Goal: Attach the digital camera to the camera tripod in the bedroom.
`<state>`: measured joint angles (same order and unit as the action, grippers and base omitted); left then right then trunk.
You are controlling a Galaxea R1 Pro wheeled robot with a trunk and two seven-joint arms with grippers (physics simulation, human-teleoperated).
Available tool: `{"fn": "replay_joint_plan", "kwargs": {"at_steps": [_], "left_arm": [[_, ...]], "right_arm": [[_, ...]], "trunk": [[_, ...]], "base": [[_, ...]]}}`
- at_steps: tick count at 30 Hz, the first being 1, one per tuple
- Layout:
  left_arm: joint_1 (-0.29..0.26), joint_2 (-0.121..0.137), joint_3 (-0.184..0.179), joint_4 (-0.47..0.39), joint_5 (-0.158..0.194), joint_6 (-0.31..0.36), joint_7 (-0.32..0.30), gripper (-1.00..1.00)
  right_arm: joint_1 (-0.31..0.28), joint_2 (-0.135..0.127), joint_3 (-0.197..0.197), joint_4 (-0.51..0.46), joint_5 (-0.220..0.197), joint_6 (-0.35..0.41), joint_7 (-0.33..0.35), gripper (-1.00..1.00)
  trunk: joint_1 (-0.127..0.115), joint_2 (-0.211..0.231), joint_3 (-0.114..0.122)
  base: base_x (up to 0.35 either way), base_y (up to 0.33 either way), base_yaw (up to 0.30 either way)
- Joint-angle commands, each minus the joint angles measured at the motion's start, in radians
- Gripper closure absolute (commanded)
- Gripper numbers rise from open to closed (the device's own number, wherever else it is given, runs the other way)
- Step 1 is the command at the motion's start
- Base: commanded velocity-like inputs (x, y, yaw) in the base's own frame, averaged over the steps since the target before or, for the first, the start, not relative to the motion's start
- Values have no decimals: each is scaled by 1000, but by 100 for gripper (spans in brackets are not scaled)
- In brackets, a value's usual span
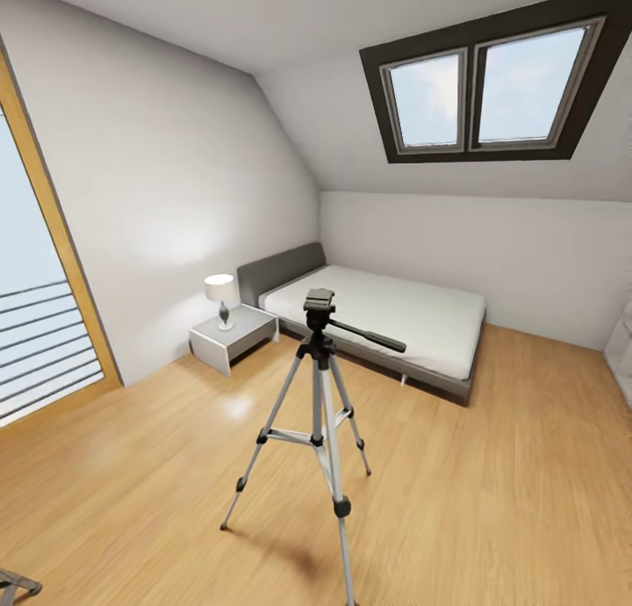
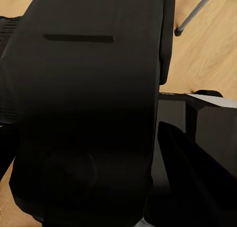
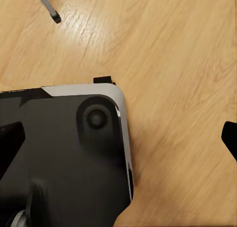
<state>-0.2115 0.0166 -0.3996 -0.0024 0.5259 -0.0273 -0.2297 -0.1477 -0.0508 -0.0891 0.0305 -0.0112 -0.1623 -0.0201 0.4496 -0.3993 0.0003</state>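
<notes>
The camera tripod (image 1: 319,386) stands on the wood floor in the middle of the bedroom, legs spread. Its grey-black head plate (image 1: 319,302) is bare on top, and the pan handle (image 1: 369,335) points right. One tripod foot (image 2: 178,32) shows in the left wrist view and another foot (image 3: 55,17) in the right wrist view. A matte-black body, the digital camera (image 2: 89,89), sits very close in the left wrist view. My left gripper (image 2: 86,153) is shut on it, with a dark finger (image 2: 192,172) beside it. My right gripper (image 3: 120,140) is open and holds nothing.
A low grey bed (image 1: 395,321) stands behind the tripod, with a white nightstand (image 1: 233,335) and lamp (image 1: 220,299) to its left. At the left is a tall window with a wood frame (image 1: 53,228). My own black base (image 3: 64,158) is below the right gripper. Wood floor (image 1: 491,483) surrounds the tripod.
</notes>
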Motion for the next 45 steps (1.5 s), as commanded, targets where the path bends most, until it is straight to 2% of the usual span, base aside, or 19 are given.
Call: {"fn": "replay_joint_plan", "kwargs": {"at_steps": [1, 14, 45], "left_arm": [[0, 0, -8, 1, 8, -3, -5, 100], [0, 0, -8, 1, 8, -3, -5, 100], [0, 0, -8, 0, 10, -3, -5, 100]], "right_arm": [[-1, 0, -8, 3, -1, -6, 0, -100], [-1, -1, -8, 3, -1, -6, 0, -100], [-1, -3, -8, 3, -1, -9, 0, -100]], "trunk": [[0, -1, 0], [0, -1, 0], [0, -1, 0]], "base": [[0, 0, -176], [0, 0, -172], [0, 0, -6]]}}
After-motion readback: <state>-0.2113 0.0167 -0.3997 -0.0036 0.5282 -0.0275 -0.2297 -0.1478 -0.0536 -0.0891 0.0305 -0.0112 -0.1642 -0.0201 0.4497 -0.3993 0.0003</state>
